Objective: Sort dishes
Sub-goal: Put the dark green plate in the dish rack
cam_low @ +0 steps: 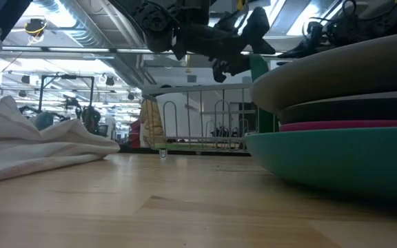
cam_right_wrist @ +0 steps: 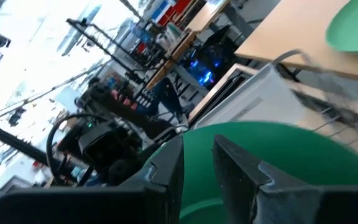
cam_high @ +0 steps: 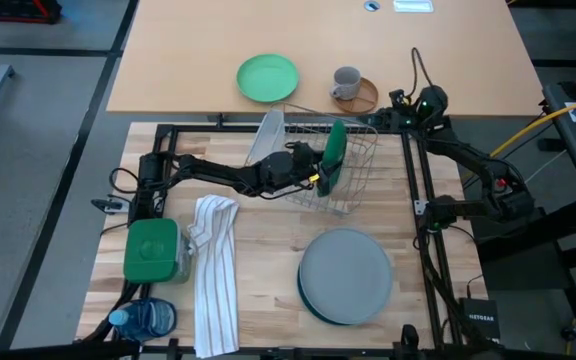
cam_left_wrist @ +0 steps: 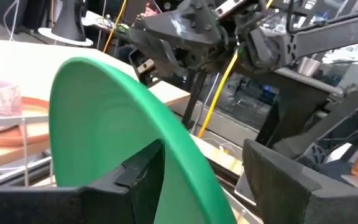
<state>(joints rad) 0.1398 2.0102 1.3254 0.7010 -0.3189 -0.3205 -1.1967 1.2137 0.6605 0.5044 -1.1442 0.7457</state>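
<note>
My left hand (cam_high: 320, 172) reaches across the wooden worktop (cam_high: 268, 270) into the wire dish rack (cam_high: 358, 150), its fingers (cam_left_wrist: 291, 186) spread apart on either side of the rim of the dark green round matte plate (cam_high: 335, 155). In the left wrist view one finger sits against the plate's rim and the other stands clear of it, so I read the hand as open around the plate, not clamped. The dark green plate stands on edge in the rack, roughly upright.

My right hand (cam_right_wrist: 197, 171) is harder to place from above; its arm (cam_high: 468, 165) runs along the right edge of the worktop. In the right wrist view its two fingers (cam_right_wrist: 241, 168) sit close together at the edge of that same green plate, but I cannot tell whether they pinch it.

A light grey straight-edged object leans tilted at the rack's left end. Near the front right of the worktop lies the stack of large round plates (cam_high: 345, 276): light grey on top, then charcoal, purple-pink and teal-green at the bottom, as the low view shows.

A striped white cloth (cam_high: 215, 272) lies to the left of the stack, with a green box (cam_high: 151, 250) beside it.
</note>
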